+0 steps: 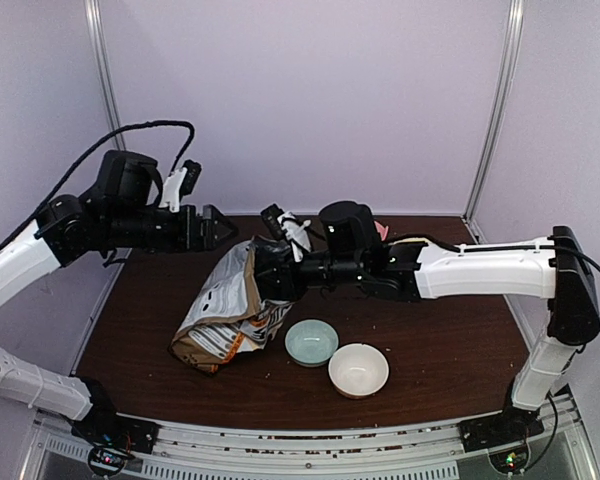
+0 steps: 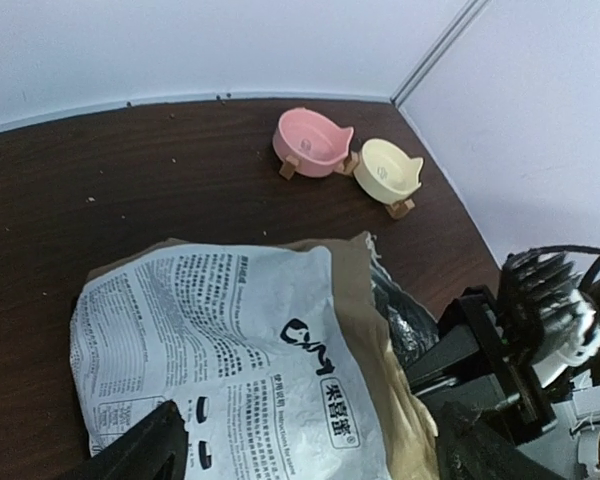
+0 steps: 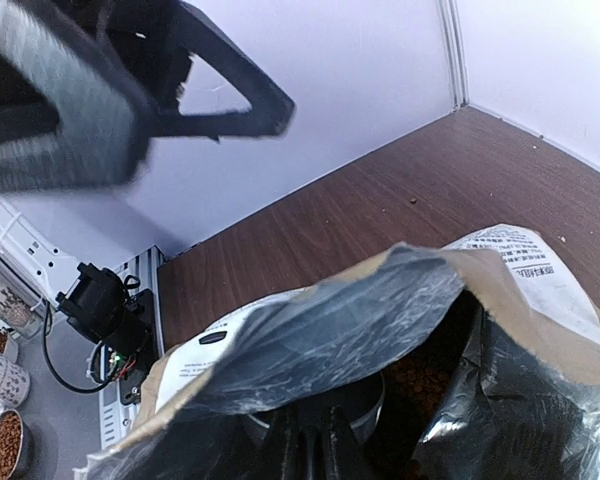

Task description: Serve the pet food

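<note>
The brown paper food bag (image 1: 225, 315) lies tilted on the table, its mouth open toward the right arm. My right gripper (image 1: 264, 272) reaches into that mouth. In the right wrist view its fingers (image 3: 298, 450) are closed together on the handle of a grey metal scoop (image 3: 355, 400) inside the bag. Reddish-brown pet food (image 3: 420, 385) shows deep in the bag beside the scoop. My left gripper (image 1: 210, 228) is open and hovers just up-left of the bag's top. In the left wrist view its fingers (image 2: 145, 450) stand wide apart, with the printed bag (image 2: 230, 330) beyond them.
A light blue bowl (image 1: 311, 342) and a cream bowl (image 1: 358, 369) sit to the right of the bag. A pink pet bowl (image 2: 310, 142) and a yellow one (image 2: 388, 170) stand near the far right corner. Booth walls close off the back and sides.
</note>
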`<state>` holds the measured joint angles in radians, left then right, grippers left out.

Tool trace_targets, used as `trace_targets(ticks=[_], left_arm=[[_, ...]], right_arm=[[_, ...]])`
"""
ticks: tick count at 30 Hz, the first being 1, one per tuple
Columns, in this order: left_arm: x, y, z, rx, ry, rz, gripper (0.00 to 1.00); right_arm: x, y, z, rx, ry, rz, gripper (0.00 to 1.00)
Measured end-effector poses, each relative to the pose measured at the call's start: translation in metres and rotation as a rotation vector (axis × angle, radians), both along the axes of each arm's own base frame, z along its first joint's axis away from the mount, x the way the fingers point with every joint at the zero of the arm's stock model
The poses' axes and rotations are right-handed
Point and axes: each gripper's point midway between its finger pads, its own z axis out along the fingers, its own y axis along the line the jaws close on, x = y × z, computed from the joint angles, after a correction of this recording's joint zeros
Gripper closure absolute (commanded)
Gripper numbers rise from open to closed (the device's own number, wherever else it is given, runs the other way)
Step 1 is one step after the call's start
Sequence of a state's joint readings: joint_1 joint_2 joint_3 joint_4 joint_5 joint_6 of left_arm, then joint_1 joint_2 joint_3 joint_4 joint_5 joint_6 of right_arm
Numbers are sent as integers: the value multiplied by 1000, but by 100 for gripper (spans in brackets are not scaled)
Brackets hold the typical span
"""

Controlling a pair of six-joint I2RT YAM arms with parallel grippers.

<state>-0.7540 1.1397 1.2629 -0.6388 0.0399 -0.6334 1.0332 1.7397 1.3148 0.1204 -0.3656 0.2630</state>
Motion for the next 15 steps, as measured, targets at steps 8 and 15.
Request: trace_targets(ticks=[8,15], left_arm=[[-2,-45,-42,110,111,-92,32],[1,-44,-38,112,107,-65,100]], right_arm=[[0,-2,5,9,-17,-2,100],[-4,-13,11,19,-50,-13,100]])
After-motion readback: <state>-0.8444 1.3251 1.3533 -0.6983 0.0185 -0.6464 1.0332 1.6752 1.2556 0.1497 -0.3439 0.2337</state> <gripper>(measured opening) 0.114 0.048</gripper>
